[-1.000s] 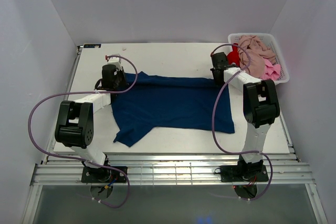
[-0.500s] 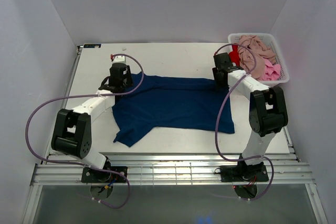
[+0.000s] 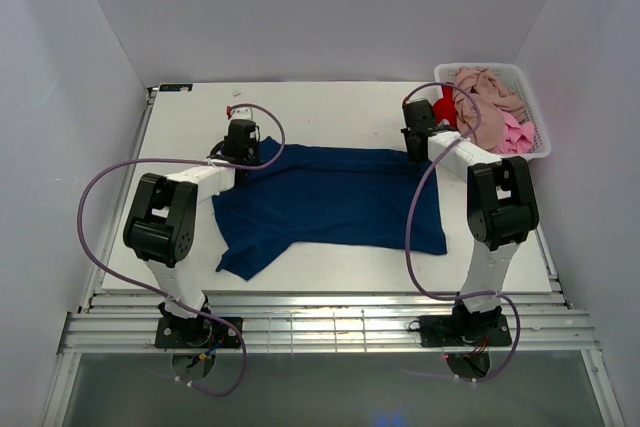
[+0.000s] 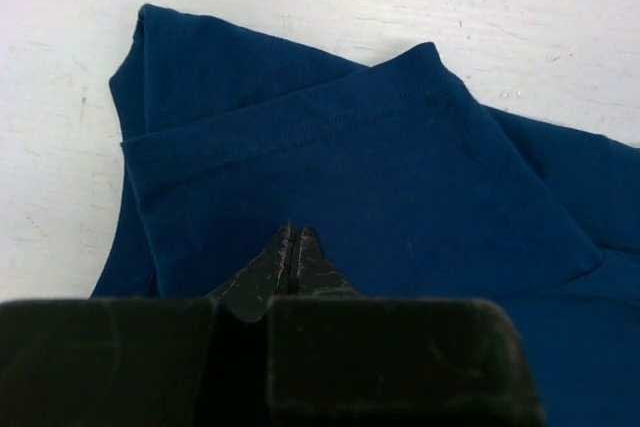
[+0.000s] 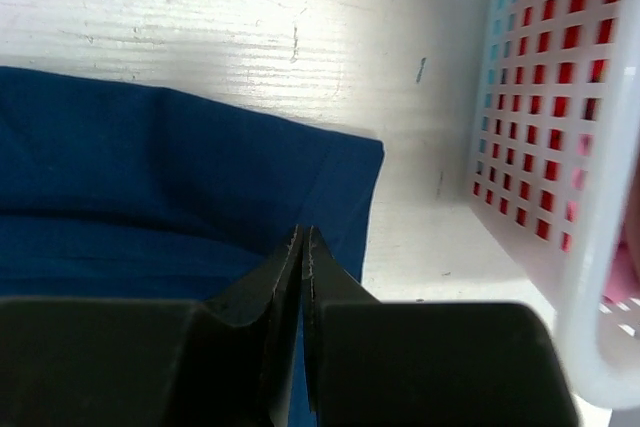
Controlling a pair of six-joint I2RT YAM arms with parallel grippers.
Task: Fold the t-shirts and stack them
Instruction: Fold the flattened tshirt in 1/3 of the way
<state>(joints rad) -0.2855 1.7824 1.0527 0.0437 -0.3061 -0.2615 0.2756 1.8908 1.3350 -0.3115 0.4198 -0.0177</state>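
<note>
A navy blue t-shirt (image 3: 330,197) lies spread on the white table, with no print showing. My left gripper (image 3: 244,152) is at its far left corner. In the left wrist view that gripper (image 4: 293,230) is shut, tips over the navy cloth (image 4: 400,177) of a folded-over sleeve. My right gripper (image 3: 415,147) is at the far right corner. Seen from the right wrist, it (image 5: 303,232) is shut on the cloth (image 5: 150,197) near the shirt's edge. Pink-beige (image 3: 488,87), bright pink (image 3: 515,134) and red (image 3: 445,107) t-shirts lie heaped in the basket.
The white slotted basket (image 3: 538,147) stands at the far right corner of the table, close beside my right gripper; its wall (image 5: 590,147) fills the right of the right wrist view. Cables loop from both arms. White walls enclose the table.
Both grippers opened and shut again on the navy shirt's far edge. My left gripper has moved right, still at the corner. The right gripper has shifted only slightly.
</note>
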